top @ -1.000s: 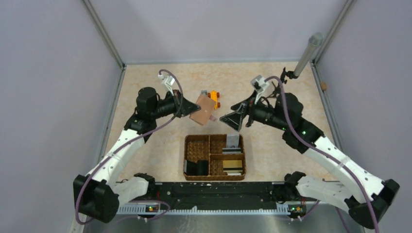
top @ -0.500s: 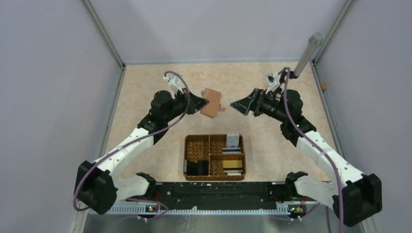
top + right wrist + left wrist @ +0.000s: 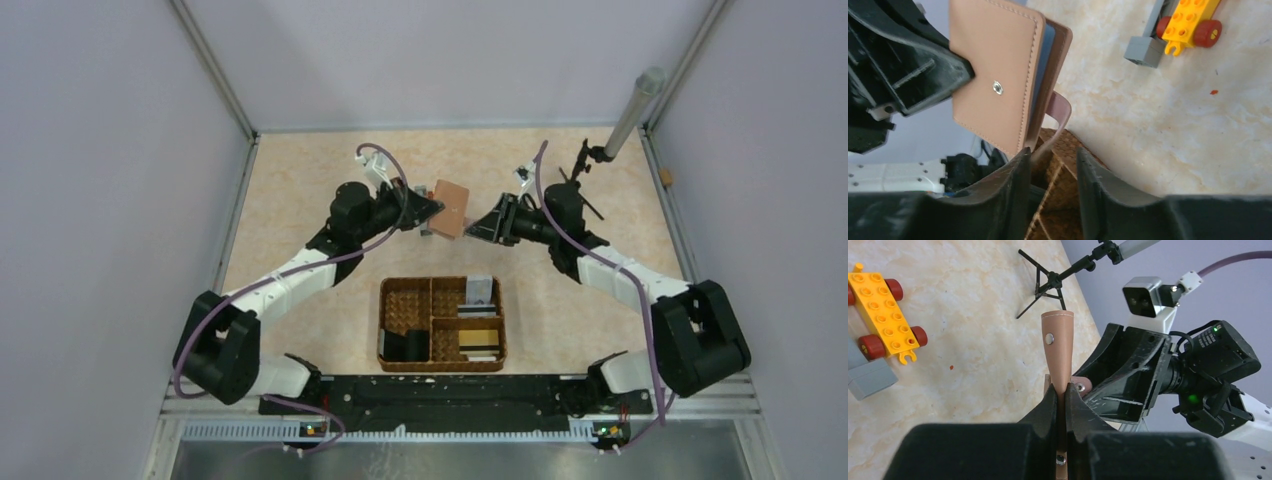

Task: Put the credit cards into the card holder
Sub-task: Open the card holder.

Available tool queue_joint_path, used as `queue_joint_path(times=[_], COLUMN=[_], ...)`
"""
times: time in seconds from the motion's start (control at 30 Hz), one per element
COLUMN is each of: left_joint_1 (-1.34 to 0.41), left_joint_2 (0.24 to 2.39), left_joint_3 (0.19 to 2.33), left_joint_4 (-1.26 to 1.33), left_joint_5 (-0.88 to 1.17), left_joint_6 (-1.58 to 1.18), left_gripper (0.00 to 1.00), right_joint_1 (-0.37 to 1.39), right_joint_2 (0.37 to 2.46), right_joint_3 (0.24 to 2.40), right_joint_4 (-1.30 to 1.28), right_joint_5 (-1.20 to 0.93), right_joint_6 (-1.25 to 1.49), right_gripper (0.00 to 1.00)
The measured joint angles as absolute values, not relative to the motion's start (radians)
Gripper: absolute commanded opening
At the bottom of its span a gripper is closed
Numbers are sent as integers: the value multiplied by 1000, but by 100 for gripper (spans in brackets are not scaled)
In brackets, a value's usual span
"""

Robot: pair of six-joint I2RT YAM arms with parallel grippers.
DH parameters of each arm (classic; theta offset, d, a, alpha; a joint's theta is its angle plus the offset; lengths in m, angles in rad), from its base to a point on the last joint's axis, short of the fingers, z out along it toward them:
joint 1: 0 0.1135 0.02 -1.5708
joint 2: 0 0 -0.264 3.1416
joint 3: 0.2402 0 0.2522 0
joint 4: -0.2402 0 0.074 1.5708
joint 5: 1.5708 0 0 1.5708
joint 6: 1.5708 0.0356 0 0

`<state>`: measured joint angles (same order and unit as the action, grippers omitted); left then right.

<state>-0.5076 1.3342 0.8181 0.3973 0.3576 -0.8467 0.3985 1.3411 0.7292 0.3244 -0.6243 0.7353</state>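
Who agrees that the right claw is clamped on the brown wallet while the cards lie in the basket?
Wrong in one point: the left claw is clamped on the wallet, as the left wrist view shows; the right claw is open beside it. The cards do lie in the basket.

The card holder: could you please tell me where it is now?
In the top external view the card holder hangs mid-table, clamped between the left fingers, beyond the woven basket, with the open right fingers close on its right.

Bare table (image 3: 290, 190) far left and near right; basket (image 3: 441, 322) blocks near centre, toy car (image 3: 885, 305) probably beneath the card holder (image 3: 452, 208); stand (image 3: 1049, 277) far right.
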Motion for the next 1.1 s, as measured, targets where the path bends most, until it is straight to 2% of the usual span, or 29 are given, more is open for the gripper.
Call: queue_joint_path(times=[0.07,0.3,0.57,0.7,0.83,0.93,1.1], left_joint_1=[-508,-509,-510,-510,-510,-510,-510], left_joint_2=[1368,1489,1668,1734,1799,1833,1871], left_joint_3=[826,897,1012,1051,1090,1106,1127], left_joint_4=[415,427,426,426,424,403,336], left_joint_5=[364,369,370,374,385,383,366], left_joint_6=[-846,-830,-794,-783,-772,-753,-699], left_gripper=[0,9,13,20,40,61,75], right_joint_1=[398,397,361,334,301,286,284], right_joint_2=[1377,1394,1427,1465,1486,1520,1582], right_joint_3=[732,769,814,815,815,815,815], right_joint_4=[324,268,163,144,146,144,126], right_joint_5=[-631,-569,-451,-426,-416,-416,-424], right_joint_6=[731,670,560,537,521,506,478], right_gripper=[0,0,0,0,0,0,0])
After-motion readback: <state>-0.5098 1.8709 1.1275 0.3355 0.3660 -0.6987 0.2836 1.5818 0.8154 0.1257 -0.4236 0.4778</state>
